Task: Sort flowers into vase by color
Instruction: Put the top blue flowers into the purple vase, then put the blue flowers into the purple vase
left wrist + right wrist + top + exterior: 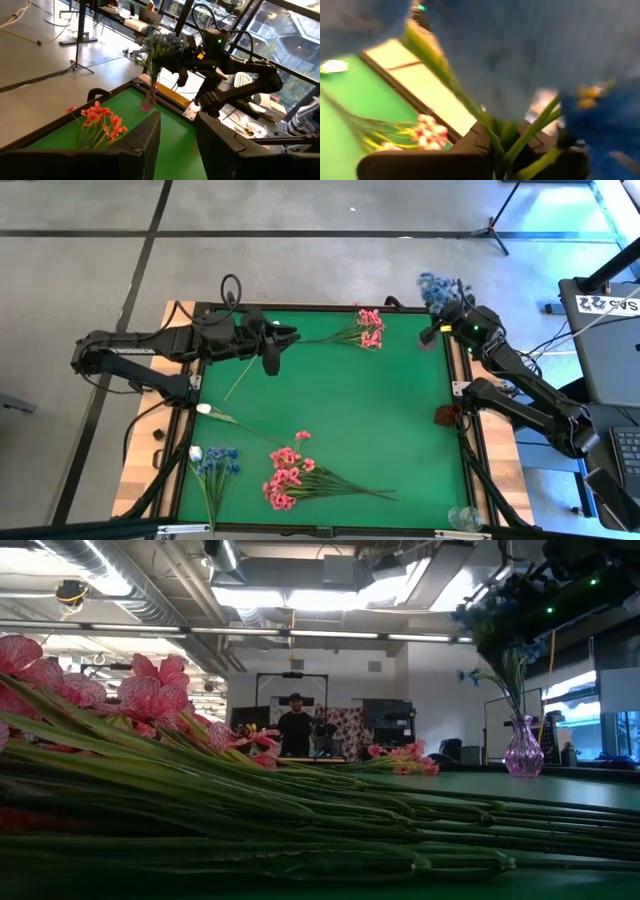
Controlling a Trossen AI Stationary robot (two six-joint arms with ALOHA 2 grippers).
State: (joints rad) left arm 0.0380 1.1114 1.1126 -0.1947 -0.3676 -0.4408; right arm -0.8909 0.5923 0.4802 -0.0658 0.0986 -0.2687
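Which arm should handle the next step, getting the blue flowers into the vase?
Right. The right gripper already holds the blue flowers, their stems reaching down to the pink vase. The left gripper is open and empty, across the table.

This was a robotics lab or open workshop hall. Around the green table lay bare concrete floor with tripod stands; behind it hung exposed ceiling ducts, and a person stood at cluttered benches.
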